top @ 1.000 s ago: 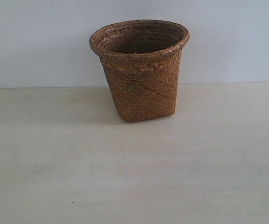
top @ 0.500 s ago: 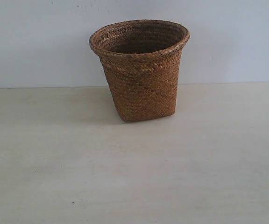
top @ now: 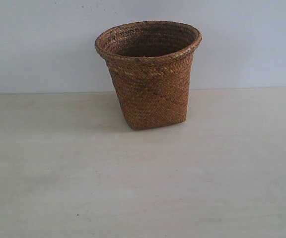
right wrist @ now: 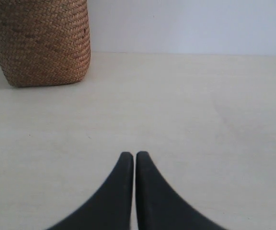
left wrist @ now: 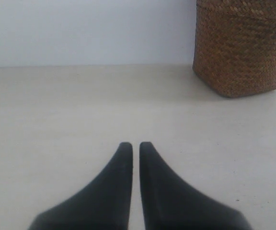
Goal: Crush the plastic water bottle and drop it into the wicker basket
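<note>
The brown wicker basket (top: 149,79) stands upright at the back middle of the table, its flared rim open to the top. What lies inside it is hidden from me. No plastic water bottle shows in any view. In the left wrist view my left gripper (left wrist: 134,145) is shut with nothing between its black fingers, held clear above the table, and the basket (left wrist: 243,48) lies well ahead and to one side. My right gripper (right wrist: 134,155) is likewise shut and empty, with the basket (right wrist: 44,43) ahead on the other side. Neither gripper appears in the exterior view.
The pale wooden table (top: 143,188) stretches in front of and beside the basket. A plain light wall (top: 34,44) rises behind the table's far edge.
</note>
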